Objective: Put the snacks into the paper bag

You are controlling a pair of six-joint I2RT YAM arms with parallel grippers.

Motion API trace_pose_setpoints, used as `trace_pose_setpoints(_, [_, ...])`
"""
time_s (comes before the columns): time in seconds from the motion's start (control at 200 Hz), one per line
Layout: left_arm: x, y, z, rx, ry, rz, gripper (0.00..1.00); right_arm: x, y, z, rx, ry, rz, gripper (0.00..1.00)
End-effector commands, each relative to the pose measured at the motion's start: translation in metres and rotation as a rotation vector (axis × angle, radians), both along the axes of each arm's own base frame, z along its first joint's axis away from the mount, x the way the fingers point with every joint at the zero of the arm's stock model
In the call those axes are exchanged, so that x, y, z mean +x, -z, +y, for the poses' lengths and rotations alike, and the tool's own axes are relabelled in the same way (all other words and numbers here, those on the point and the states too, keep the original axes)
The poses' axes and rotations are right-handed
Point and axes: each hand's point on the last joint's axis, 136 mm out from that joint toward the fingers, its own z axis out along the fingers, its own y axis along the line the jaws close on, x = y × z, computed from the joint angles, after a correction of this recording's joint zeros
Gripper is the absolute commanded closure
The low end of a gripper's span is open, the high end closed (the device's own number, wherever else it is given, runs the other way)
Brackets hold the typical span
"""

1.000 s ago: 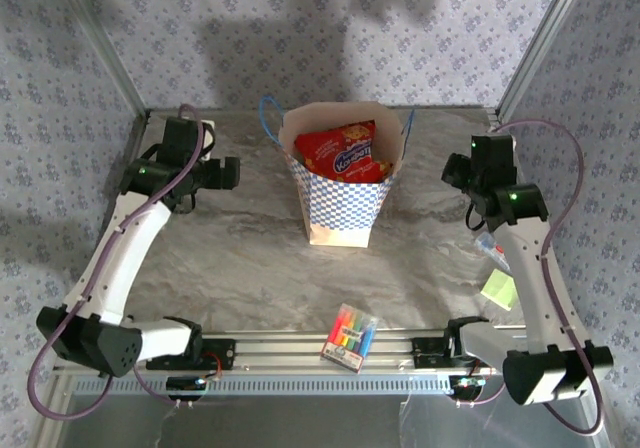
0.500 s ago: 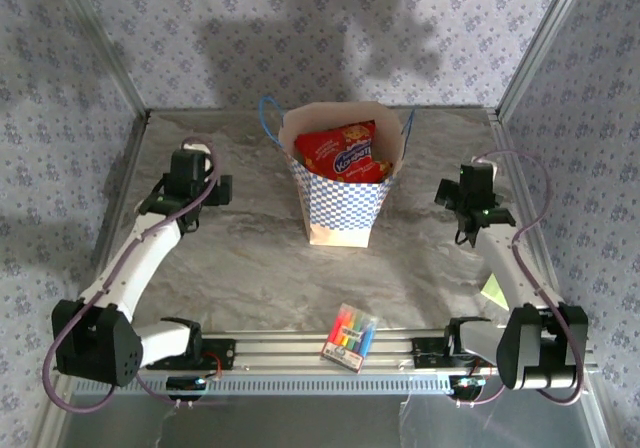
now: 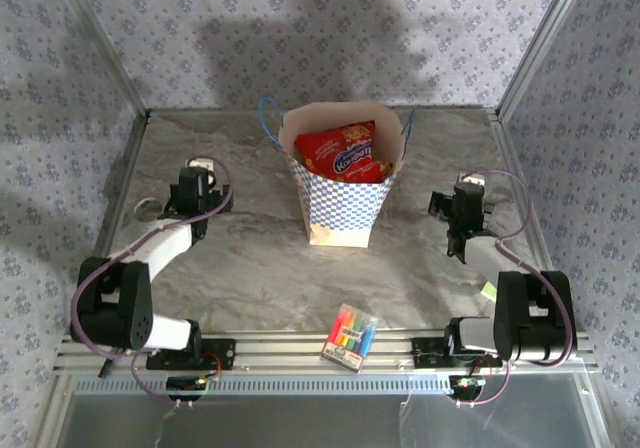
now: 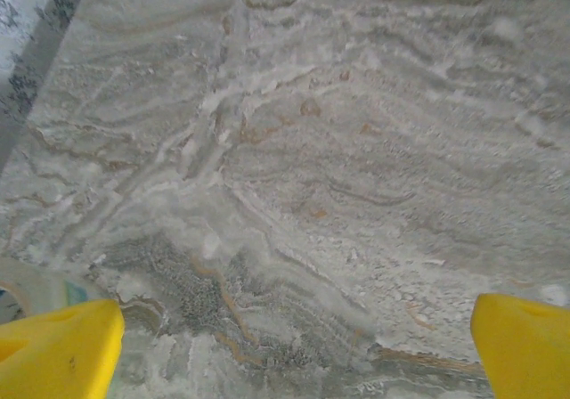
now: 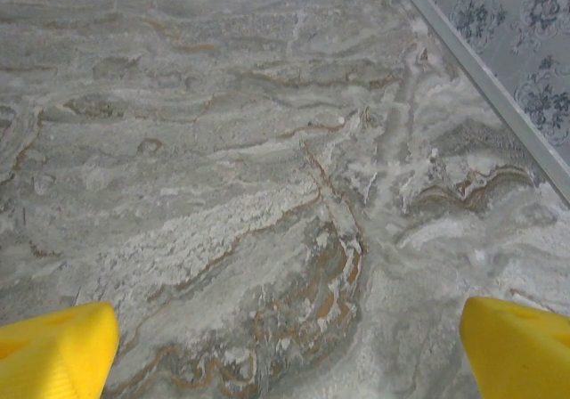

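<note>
The bag (image 3: 345,183) is seen standing upright at the middle of the desk (image 3: 250,258), toward the far edge, its mouth open and blue cord handles raised at both sides. A red packet (image 3: 345,153) is lodged inside the bag, its upper part visible within the mouth

The left end effector (image 3: 192,190) is held low over the desk to the left of the bag, well apart from it. Its yellow fingers (image 4: 58,350) are shown at the two lower corners of the left wrist view, so the jaws are set wide; nothing is gripped, and bare marbled desk is seen between them

The right end effector (image 3: 458,213) is held low to the right of the bag, likewise well apart from it. Its fingers (image 5: 53,350) are spread wide in the right wrist view, with bare desk between them and nothing gripped. A metal rail (image 5: 481,78) is seen crossing the upper right corner of that view

A clear pack of markers (image 3: 350,336) is laid in front of the bag, close to the near edge. A yellow-green pad (image 3: 489,290) is partly hidden by the right arm (image 3: 530,318), to the front right of the bag
</note>
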Motion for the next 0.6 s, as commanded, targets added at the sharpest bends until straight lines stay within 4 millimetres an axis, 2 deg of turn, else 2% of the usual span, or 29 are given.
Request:
trace_pose_setpoints(0.0, [0.021,-0.018,0.008,0.021,-0.013,-0.125,0.00,0.007,-0.005,-0.008,-0.025,0.021,-0.065,0.00])
trace_pose_setpoints(0.055, [0.023,-0.014,0.011,0.024,-0.016,-0.120,0.00,0.007,0.001,-0.008,-0.025,0.020,-0.056,0.00])
trace_pose_setpoints(0.22, [0.023,-0.006,0.011,0.007,0.009,-0.131,0.00,0.014,-0.005,-0.007,-0.018,0.003,-0.115,0.00])
trace_pose_setpoints(0.385, [0.014,0.004,0.007,-0.004,0.038,-0.181,0.00,0.022,0.002,0.001,-0.029,-0.074,-0.153,0.00])
trace_pose_setpoints(0.495, [0.008,0.007,0.004,-0.018,0.063,-0.220,0.00,0.026,0.010,0.019,-0.031,-0.170,-0.145,0.00])
trace_pose_setpoints(0.595, [0.007,0.008,0.011,-0.050,0.046,-0.239,0.00,0.026,0.015,0.030,-0.039,-0.233,-0.145,0.00])
